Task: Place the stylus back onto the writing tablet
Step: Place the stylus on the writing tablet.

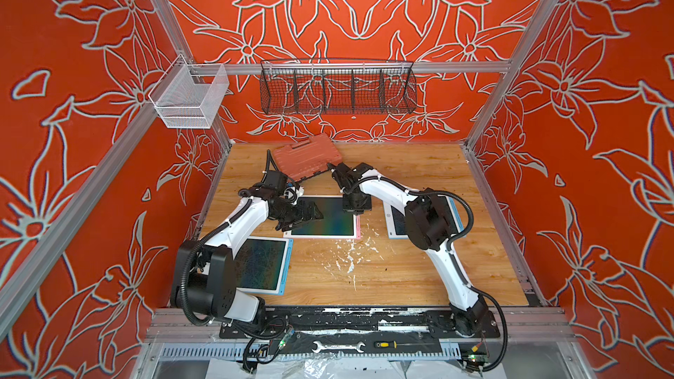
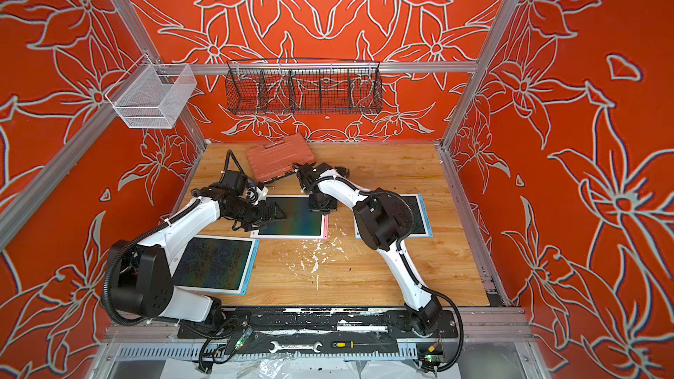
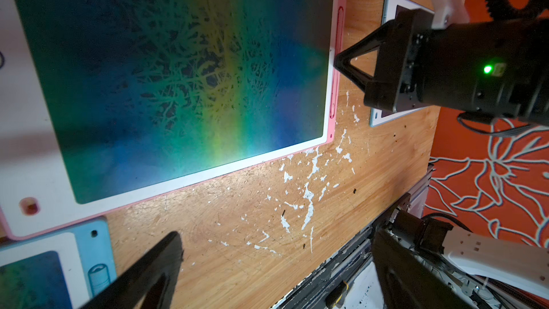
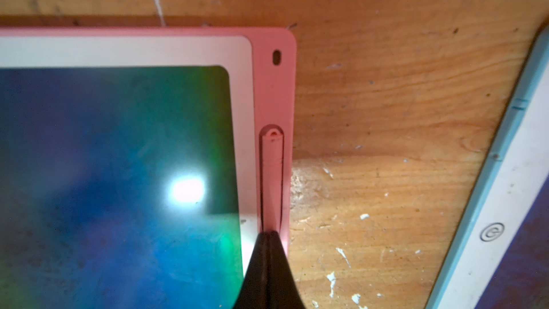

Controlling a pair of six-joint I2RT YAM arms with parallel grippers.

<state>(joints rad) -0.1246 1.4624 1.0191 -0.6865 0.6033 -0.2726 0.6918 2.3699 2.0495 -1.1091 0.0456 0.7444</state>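
The pink-edged writing tablet (image 1: 328, 218) (image 2: 295, 218) (image 3: 178, 69) (image 4: 118, 173) lies flat in the middle of the wooden table, its screen dark with a rainbow sheen. The pink stylus (image 4: 271, 179) (image 3: 339, 31) lies lengthwise in the slot along the tablet's right edge. My right gripper (image 4: 269, 233) (image 1: 356, 213) (image 3: 337, 59) points down, shut, with its joined tips on top of the stylus and nothing between them. My left gripper (image 1: 310, 213) (image 3: 273, 263) hovers open over the tablet's left side, holding nothing.
A blue-edged tablet (image 1: 262, 264) lies at the front left, another (image 1: 452, 213) on the right partly under the right arm. A red tool case (image 1: 308, 156) sits at the back. White flecks (image 1: 350, 253) mark the wood. Wire baskets (image 1: 337, 89) hang on the back rail.
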